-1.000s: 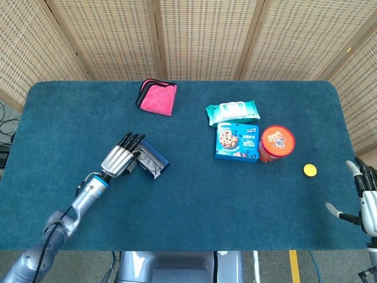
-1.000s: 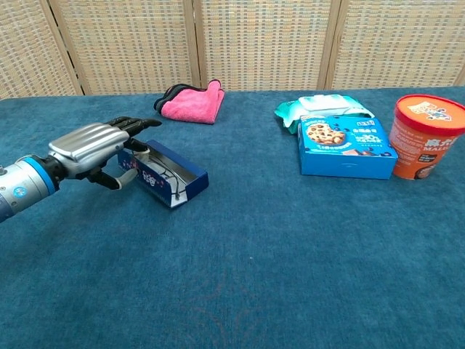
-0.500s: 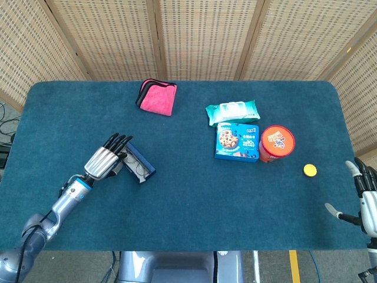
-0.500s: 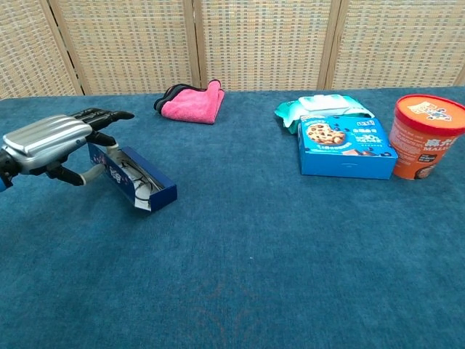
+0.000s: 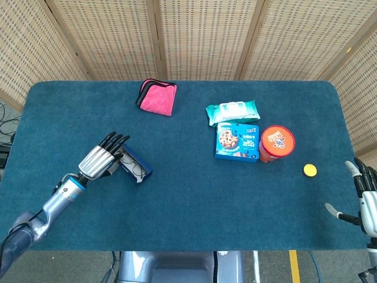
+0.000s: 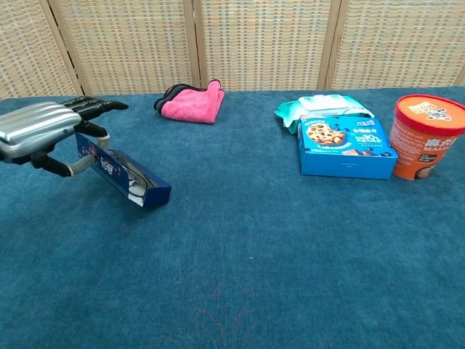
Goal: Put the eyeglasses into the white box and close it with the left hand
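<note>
A narrow open box, dark blue outside, sits at the table's left with the eyeglasses lying inside it. My left hand grips the box's left end, fingers over its top and thumb below; in the chest view that end looks raised and tilted. No white box shows in either view. My right hand hangs at the table's right edge, fingers apart, holding nothing; the chest view does not show it.
A pink cloth lies at the back left. Right of centre are a wipes pack, a blue cookie box and an orange tub. A small yellow disc lies near the right edge.
My left hand has pulled back to the left with the box in it, and the box has turned slightly. The right hand has not moved.
</note>
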Controlling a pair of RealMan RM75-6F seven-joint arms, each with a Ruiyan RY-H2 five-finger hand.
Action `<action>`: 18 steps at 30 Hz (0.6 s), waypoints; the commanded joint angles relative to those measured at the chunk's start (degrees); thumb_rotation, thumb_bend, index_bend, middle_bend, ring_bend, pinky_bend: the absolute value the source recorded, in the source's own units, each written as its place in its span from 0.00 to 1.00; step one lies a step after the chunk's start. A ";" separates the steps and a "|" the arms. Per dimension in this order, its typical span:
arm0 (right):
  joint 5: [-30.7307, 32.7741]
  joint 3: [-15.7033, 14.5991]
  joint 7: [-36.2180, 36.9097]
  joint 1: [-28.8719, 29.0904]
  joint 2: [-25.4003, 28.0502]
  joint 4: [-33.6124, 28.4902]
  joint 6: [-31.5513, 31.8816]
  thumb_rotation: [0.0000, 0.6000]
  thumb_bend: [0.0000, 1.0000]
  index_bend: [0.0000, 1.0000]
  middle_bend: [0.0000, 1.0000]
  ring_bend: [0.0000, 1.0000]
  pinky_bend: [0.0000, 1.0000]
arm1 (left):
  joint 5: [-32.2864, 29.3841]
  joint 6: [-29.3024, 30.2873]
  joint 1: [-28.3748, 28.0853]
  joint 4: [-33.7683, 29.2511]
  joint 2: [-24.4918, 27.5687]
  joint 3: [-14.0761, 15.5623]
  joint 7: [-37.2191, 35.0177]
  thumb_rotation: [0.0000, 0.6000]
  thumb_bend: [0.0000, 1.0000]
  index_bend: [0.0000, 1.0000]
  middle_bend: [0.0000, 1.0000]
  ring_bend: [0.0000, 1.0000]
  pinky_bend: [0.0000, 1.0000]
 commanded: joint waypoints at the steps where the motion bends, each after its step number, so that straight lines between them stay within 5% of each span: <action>1: -0.05 -0.01 -0.03 0.02 0.01 -0.05 -0.02 1.00 0.00 0.00 0.00 0.00 0.00 | 0.17 -0.14 -0.42 -3.87 2.54 -0.28 2.61 1.00 0.53 0.78 0.00 0.00 0.00; 18: -0.24 -0.24 -0.26 0.10 -0.01 -0.07 -0.29 1.00 0.00 0.00 0.00 0.00 0.00 | -2.00 -7.20 -1.51 -14.03 6.84 -1.61 9.33 1.00 0.53 0.78 0.00 0.00 0.00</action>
